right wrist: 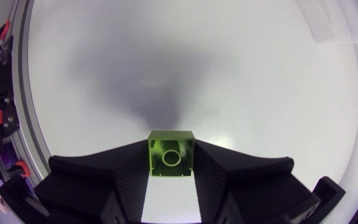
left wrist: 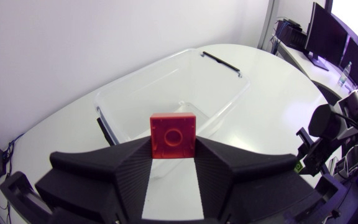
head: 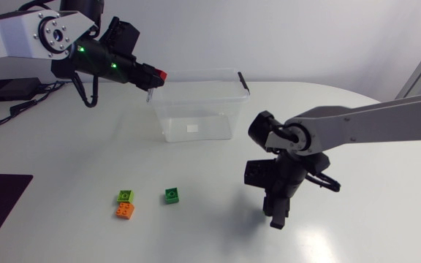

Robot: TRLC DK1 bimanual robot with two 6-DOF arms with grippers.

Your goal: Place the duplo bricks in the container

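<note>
Red brick [left wrist: 173, 135], gripped in your left jaws at the container [head: 196, 120] rim; lime brick [right wrist: 171, 154], gripped in your right jaws over the worktop [head: 357, 219]; light-green brick [head: 126, 196], orange brick [head: 125, 210], dark-green brick [head: 172, 194] loose on it; none visibly binned, five remain.

Silver-grey links [head: 386, 117], black joints [head: 263, 130] — green lights [head: 81, 50], ribbed matte-black pincer [left wrist: 173, 149]

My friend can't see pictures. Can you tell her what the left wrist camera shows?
The left gripper holds a red duplo brick between its two black fingers, right in front of a clear container. No bricks show inside the container, which sits on a white table.
</note>
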